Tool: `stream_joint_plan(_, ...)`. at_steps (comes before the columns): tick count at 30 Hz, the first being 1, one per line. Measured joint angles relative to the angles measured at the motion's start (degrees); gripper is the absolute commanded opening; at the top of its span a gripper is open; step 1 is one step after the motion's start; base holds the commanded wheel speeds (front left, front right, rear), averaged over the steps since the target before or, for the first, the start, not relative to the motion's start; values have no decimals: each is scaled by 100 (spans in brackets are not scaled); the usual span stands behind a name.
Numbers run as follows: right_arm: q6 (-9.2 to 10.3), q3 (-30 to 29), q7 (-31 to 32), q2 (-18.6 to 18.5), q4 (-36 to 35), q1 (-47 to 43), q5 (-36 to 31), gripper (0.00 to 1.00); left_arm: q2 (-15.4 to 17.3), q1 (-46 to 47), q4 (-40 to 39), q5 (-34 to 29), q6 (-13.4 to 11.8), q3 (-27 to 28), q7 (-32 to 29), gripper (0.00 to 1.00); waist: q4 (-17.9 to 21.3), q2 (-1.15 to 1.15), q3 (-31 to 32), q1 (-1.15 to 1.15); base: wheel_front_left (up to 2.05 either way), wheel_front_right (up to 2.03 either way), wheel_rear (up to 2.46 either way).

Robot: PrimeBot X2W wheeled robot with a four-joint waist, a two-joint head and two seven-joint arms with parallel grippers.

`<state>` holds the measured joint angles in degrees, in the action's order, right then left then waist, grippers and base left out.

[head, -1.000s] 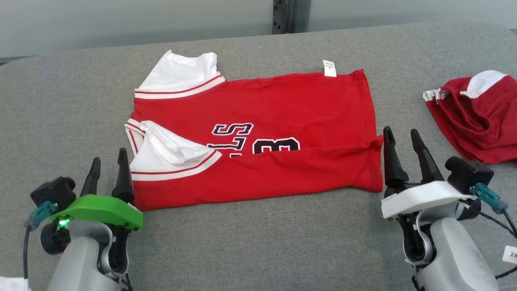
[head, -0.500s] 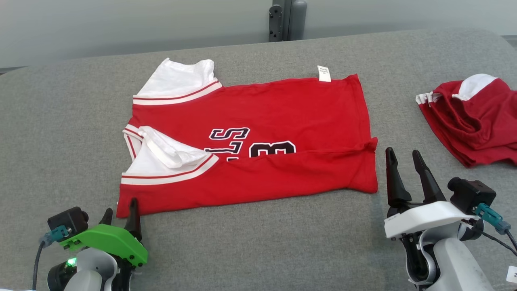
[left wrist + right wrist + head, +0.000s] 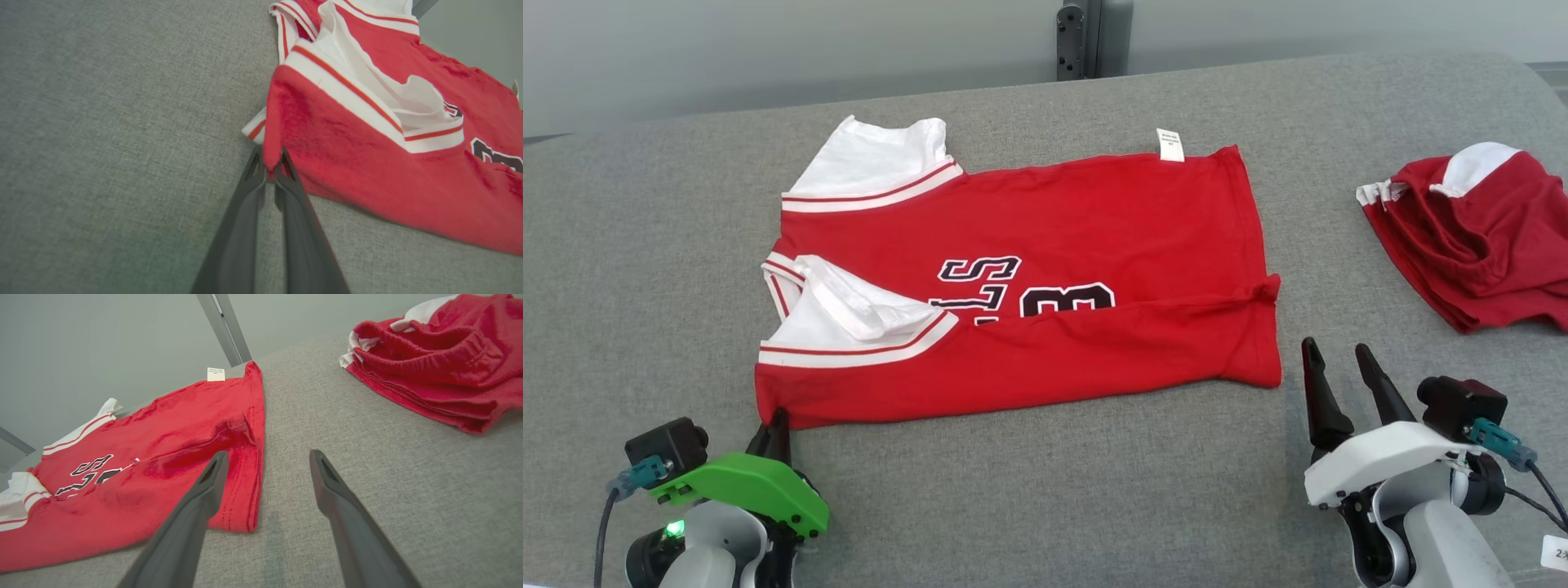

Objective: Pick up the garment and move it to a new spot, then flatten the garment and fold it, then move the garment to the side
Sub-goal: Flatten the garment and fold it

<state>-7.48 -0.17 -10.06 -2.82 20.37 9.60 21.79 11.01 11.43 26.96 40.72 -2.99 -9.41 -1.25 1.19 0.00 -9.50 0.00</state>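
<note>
your left hand (image 3: 774, 423) is pinched tight on the near left corner of the red jersey (image 3: 1094, 220). the jersey lies partly folded on the grey surface (image 3: 1045, 490), its near edge turned up over the printed number. your right hand (image 3: 1333, 353) has its fingers spread wide and holds nothing, just off the jersey's near right corner. a bunched red and white garment (image 3: 1478, 237) sits well to the jersey's right.
</note>
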Motion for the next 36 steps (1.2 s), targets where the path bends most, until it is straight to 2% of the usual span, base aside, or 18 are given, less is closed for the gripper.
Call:
stream_joint_plan(6, 0, 42, 131, -2, 608, 193, -38, 100, -66, 12, -152, 58, 52, 83, 360, 0, -58, 0, -9, 0, 0, 0, 0)
stream_joint_plan(15, 0, 389, 386, -2, 1699, 718, 43, 100, -110, -2, -587, 65, 91, 2, 468, 0, -234, 0, -14, 0, 0, 0, 0)
stream_joint_plan(16, 0, 399, 382, -4, 1785, 779, 96, 91, -112, -9, -634, 64, 91, -7, 469, 0, -253, 0, -16, 0, 0, 0, 0)
stream_joint_plan(17, 0, 411, 352, -7, 1874, 845, 171, 74, -113, -19, -682, 62, 91, -18, 485, 0, -269, 0, -19, 0, 0, 0, 0)
stream_joint_plan(18, 0, 428, 337, -10, 1952, 901, 214, 49, -113, -34, -716, 57, 89, -20, 485, 0, -282, 0, -21, 0, 0, 0, 0)
stream_joint_plan(19, 0, 448, 310, -11, 2039, 962, 237, 41, -113, -55, -759, 57, 86, -19, 486, 0, -290, 0, -25, 0, 0, 0, 0)
stream_joint_plan(22, 0, 506, 240, -16, 2179, 1087, 375, 0, -111, -88, -849, 56, 62, -15, 524, 0, -300, 0, -33, 0, 0, 0, 0)
stream_joint_plan(26, 0, 538, 214, 4, 2135, 1101, 522, 0, -73, -176, -1045, 56, 44, 44, 599, 0, -283, 0, -12, 0, 0, 0, 0)
stream_joint_plan(29, 0, 520, 348, -49, 1837, 988, 614, 0, -25, -304, -1255, 66, 23, 105, 644, 0, -254, 0, 16, 0, 0, 0, 0)
stream_joint_plan(36, -2, 481, 965, -476, 400, 169, 1100, 0, 100, -961, -2208, 82, -130, 154, 591, 0, -162, 0, 116, 0, 0, 0, 0)
